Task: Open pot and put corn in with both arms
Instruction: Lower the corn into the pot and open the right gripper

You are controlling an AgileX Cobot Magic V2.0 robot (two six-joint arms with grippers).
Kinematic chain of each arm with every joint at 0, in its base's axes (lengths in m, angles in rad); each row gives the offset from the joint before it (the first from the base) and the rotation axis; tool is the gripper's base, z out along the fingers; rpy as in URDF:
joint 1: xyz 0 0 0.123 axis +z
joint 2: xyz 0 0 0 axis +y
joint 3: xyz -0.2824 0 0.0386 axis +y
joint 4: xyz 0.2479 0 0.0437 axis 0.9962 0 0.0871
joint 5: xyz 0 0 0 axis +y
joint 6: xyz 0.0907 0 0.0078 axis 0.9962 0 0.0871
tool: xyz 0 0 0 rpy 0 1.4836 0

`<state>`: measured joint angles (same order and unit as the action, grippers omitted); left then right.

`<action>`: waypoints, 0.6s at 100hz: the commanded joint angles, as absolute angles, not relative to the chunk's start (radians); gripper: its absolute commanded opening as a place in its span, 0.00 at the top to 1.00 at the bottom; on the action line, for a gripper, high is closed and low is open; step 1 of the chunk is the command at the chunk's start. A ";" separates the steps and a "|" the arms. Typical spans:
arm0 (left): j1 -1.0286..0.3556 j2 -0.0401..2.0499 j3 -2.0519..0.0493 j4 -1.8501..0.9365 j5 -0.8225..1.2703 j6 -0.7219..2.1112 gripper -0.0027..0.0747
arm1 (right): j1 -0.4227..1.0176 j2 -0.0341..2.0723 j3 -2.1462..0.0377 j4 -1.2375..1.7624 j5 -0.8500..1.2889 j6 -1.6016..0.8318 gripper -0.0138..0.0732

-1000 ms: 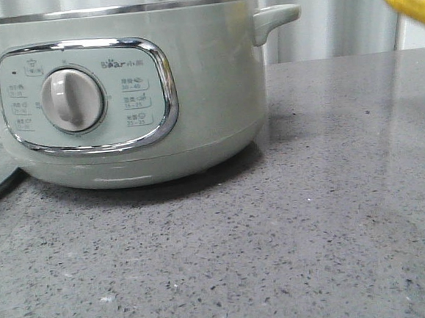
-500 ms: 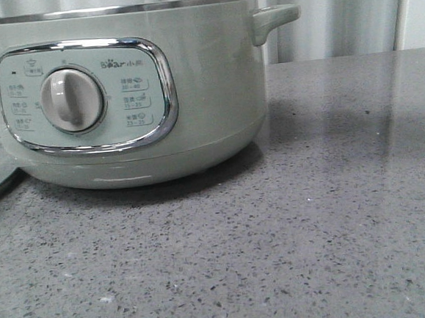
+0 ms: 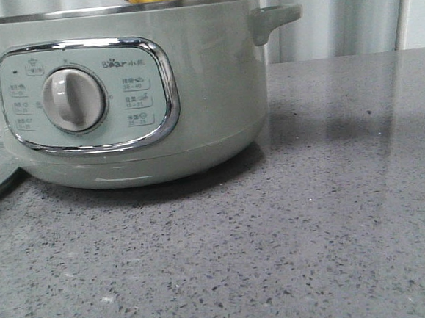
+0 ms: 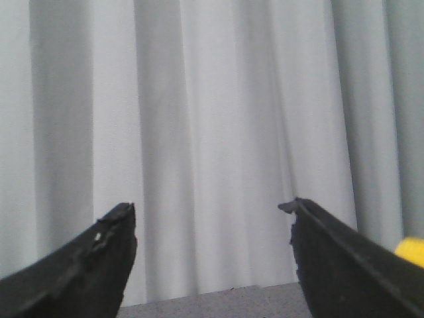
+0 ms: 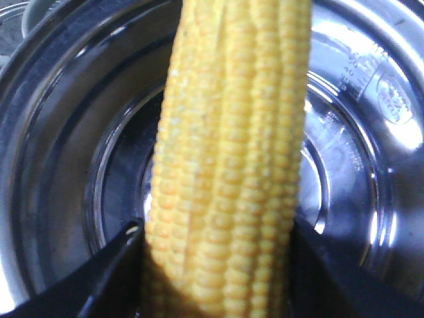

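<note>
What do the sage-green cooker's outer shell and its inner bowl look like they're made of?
The sage-green cooker's shell looks like smooth, satin-finish plastic or painted metal, showing only soft highlights. The inner bowl seems polished steel: mirror-bright, with sharp reflections and concentric rings.

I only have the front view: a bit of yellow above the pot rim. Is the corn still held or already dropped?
Observer: Held. In the right wrist view the right gripper is clamped on the corn, a finger on each side of the cob.
Operator: Is it over the opening or off to the side?
Observer: Over the opening. The shiny steel inside of the pot shows directly behind the cob.
Operator: Anything already in the pot?
Observer: Nothing in the part I can see; the cob hides the middle.
Operator: Left arm?
Observer: The left gripper is open and holds nothing, with only a curtain beyond it.
</note>
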<state>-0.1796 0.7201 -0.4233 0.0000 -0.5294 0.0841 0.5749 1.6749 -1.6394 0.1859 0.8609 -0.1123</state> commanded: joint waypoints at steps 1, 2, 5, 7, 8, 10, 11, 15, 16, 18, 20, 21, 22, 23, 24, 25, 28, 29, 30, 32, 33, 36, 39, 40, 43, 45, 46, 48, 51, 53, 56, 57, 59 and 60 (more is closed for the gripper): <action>-0.181 0.716 -0.457 -0.007 -0.609 0.080 0.40 | 0.575 1.630 -1.679 0.191 0.806 -0.127 0.42; -0.181 0.716 -0.457 -0.007 -0.609 0.080 0.40 | 0.575 1.630 -1.679 0.191 0.806 -0.127 0.42; -0.181 0.716 -0.457 -0.007 -0.609 0.080 0.40 | 0.575 1.630 -1.679 0.191 0.806 -0.127 0.42; -0.181 0.716 -0.457 -0.007 -0.609 0.080 0.40 | 0.575 1.630 -1.679 0.191 0.806 -0.127 0.42; -0.181 0.716 -0.457 -0.007 -0.609 0.080 0.40 | 0.575 1.630 -1.679 0.191 0.806 -0.127 0.42; -0.181 0.716 -0.457 -0.007 -0.609 0.080 0.40 | 0.575 1.630 -1.679 0.191 0.806 -0.127 0.42; -0.181 0.716 -0.457 -0.007 -0.609 0.080 0.40 | 0.575 1.630 -1.679 0.191 0.806 -0.127 0.42; -0.181 0.716 -0.457 -0.007 -0.609 0.080 0.40 | 0.575 1.630 -1.679 0.191 0.804 -0.127 0.42; -0.181 0.716 -0.457 -0.007 -0.609 0.080 0.40 | 0.575 1.630 -1.679 0.191 0.804 -0.127 0.42; -0.181 0.716 -0.457 -0.007 -0.609 0.080 0.40 | 0.575 1.630 -1.679 0.191 0.803 -0.127 0.42; -0.181 0.716 -0.457 -0.007 -0.609 0.080 0.40 | 0.575 1.630 -1.679 0.191 0.802 -0.127 0.42; -0.181 0.716 -0.457 -0.007 -0.609 0.080 0.40 | 0.575 1.630 -1.679 0.191 0.802 -0.127 0.42; -0.181 0.716 -0.457 -0.007 -0.609 0.080 0.40 | 0.575 1.630 -1.679 0.191 0.802 -0.127 0.42; -0.181 0.716 -0.457 -0.007 -0.609 0.080 0.40 | 0.575 1.630 -1.679 0.191 0.802 -0.127 0.42; -0.181 0.716 -0.457 -0.007 -0.609 0.080 0.40 | 0.575 1.630 -1.679 0.191 0.802 -0.127 0.42; -0.181 0.716 -0.457 -0.007 -0.609 0.080 0.40 | 0.575 1.630 -1.679 0.191 0.802 -0.127 0.42; -0.181 0.716 -0.457 -0.007 -0.609 0.080 0.40 | 0.575 1.630 -1.679 0.191 0.802 -0.127 0.42; -0.181 0.716 -0.457 -0.007 -0.609 0.080 0.40 | 0.575 1.630 -1.679 0.191 0.804 -0.127 0.42; -0.181 0.716 -0.457 -0.007 -0.609 0.080 0.40 | 0.575 1.630 -1.679 0.191 0.804 -0.127 0.42; -0.181 0.716 -0.457 -0.007 -0.609 0.080 0.40 | 0.575 1.627 -1.679 0.191 0.804 -0.127 0.42; -0.181 0.716 -0.457 -0.007 -0.609 0.080 0.40 | 0.575 1.627 -1.679 0.191 0.804 -0.127 0.42; -0.181 0.714 -0.457 -0.007 -0.607 0.080 0.40 | 0.575 1.621 -1.679 0.191 0.804 -0.127 0.42; -0.181 0.712 -0.457 -0.007 -0.604 0.077 0.40 | 0.575 1.616 -1.679 0.191 0.804 -0.127 0.42; -0.181 0.712 -0.457 -0.007 -0.604 0.073 0.40 | 0.575 1.615 -1.679 0.191 0.802 -0.127 0.42; -0.181 0.709 -0.457 -0.007 -0.599 0.069 0.40 | 0.575 1.609 -1.679 0.191 0.797 -0.127 0.42; -0.181 0.704 -0.457 -0.007 -0.594 0.063 0.41 | 0.575 1.605 -1.679 0.191 0.793 -0.127 0.43; -0.181 0.704 -0.457 -0.007 -0.594 0.060 0.41 | 0.575 1.600 -1.679 0.191 0.793 -0.127 0.43; -0.181 0.701 -0.457 -0.007 -0.592 0.055 0.42 | 0.575 1.594 -1.679 0.191 0.791 -0.127 0.44; -0.181 0.689 -0.457 -0.007 -0.587 0.056 0.44 | 0.575 1.586 -1.679 0.191 0.788 -0.127 0.46; -0.181 0.682 -0.457 -0.007 -0.587 0.056 0.46 | 0.575 1.579 -1.679 0.191 0.786 -0.127 0.48; -0.181 0.671 -0.457 -0.007 -0.585 0.056 0.49 | 0.575 1.570 -1.679 0.188 0.786 -0.127 0.51; -0.181 0.665 -0.457 -0.007 -0.585 0.056 0.51 | 0.575 1.568 -1.679 0.188 0.786 -0.127 0.53; -0.181 0.657 -0.457 -0.007 -0.582 0.056 0.54 | 0.575 1.561 -1.679 0.184 0.786 -0.127 0.56; -0.181 0.657 -0.457 -0.007 -0.582 0.056 0.54 | 0.575 1.556 -1.679 0.184 0.788 -0.127 0.57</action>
